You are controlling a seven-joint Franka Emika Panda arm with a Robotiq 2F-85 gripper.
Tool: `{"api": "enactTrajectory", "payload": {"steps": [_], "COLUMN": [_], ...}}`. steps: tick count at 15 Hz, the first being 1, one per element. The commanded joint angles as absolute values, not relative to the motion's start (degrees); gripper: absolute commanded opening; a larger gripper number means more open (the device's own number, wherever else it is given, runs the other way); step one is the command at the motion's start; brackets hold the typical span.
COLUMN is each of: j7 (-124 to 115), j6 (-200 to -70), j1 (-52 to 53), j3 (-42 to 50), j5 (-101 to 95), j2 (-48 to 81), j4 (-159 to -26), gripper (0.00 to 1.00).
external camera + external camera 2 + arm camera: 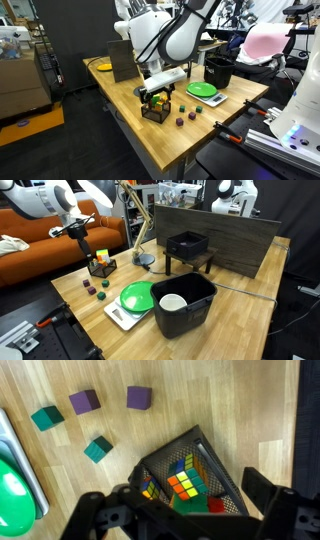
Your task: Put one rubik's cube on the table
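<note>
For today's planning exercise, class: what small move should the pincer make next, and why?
Probably lower it straight down: the open pincer hovers above the black wire basket, with a Rubik's cube directly beneath, not yet gripped.

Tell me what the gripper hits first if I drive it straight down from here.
Probably the rubik's cube inside the black wire basket; it sits between the open fingers of the gripper. The basket's rim might catch a finger first; depth is unclear.

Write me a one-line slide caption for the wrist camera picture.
Gripper, jaws open, poised above a black wire basket of Rubik's cubes, with purple and teal blocks on the wooden table.
</note>
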State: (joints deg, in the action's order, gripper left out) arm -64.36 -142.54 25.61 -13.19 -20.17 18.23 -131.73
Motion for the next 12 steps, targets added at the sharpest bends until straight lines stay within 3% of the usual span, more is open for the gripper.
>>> {"api": "enactTrajectory", "payload": {"steps": [1,12], "j7": [-63.37,-58.83], "j6": [-143.61,-146.27], "j1": [26.78,26.36], "j3": [-12.11,-10.25], "j5": [-20.61,-18.77], "j2": [20.41,24.63], "j4": [-129.45,-126.19], "gripper": [1.00,1.00]}}
